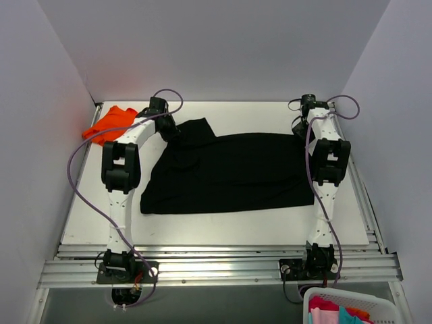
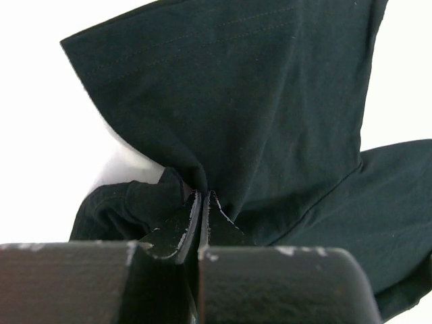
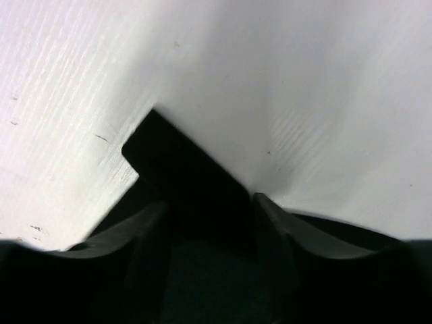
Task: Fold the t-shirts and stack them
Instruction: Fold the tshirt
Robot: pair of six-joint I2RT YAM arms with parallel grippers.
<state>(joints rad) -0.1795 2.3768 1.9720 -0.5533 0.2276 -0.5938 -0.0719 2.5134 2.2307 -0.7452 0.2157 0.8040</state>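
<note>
- Top view: the black t-shirt lies spread across the middle of the table. The orange t-shirt sits in the far left corner, apart from it. Neither pincer's gap can be read from here.
- Left wrist: the left gripper is pinched tight on a gathered fold of the black cloth.
- Right wrist: the right gripper stands part-way open, with a flat black corner between its fingers.

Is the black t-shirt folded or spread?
Mostly spread: the black t-shirt lies wide on the table, one corner pinched by the left gripper.
</note>
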